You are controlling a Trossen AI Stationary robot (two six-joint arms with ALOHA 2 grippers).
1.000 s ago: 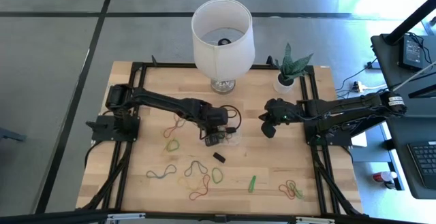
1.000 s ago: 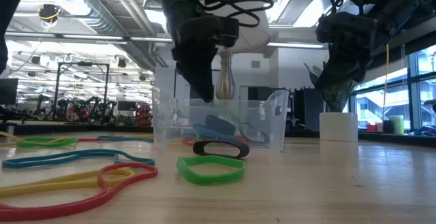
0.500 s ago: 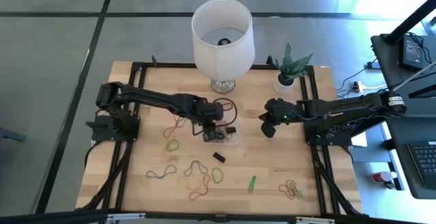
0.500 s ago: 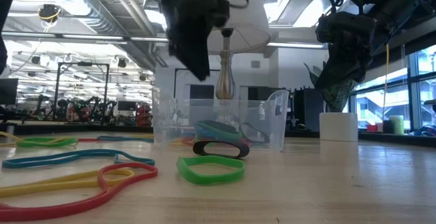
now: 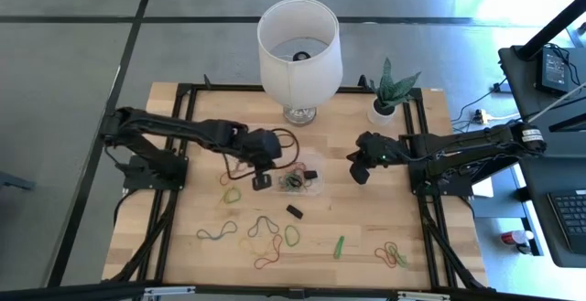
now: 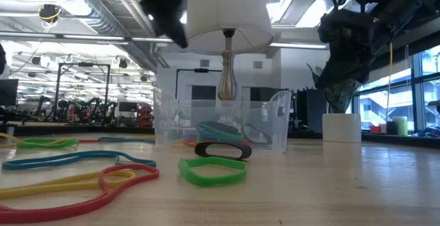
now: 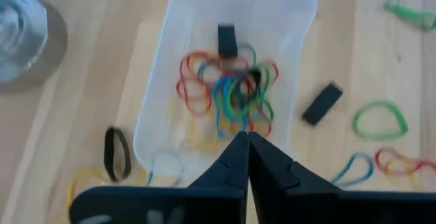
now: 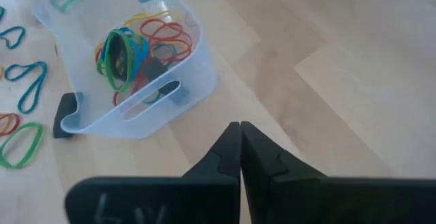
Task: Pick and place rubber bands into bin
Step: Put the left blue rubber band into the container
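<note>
Rubber bands (image 5: 259,239) litter the wooden table (image 5: 366,219); both hands (image 5: 260,181) (image 5: 359,175) closed, empty.

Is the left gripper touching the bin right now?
Apart. In the low view the left gripper hangs well above the bin, with open space between them.

high: straight down | low: table-level | wrists: close; all share bin (image 5: 299,181)

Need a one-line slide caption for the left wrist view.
Shut left gripper above the clear bin of rubber bands.
</note>
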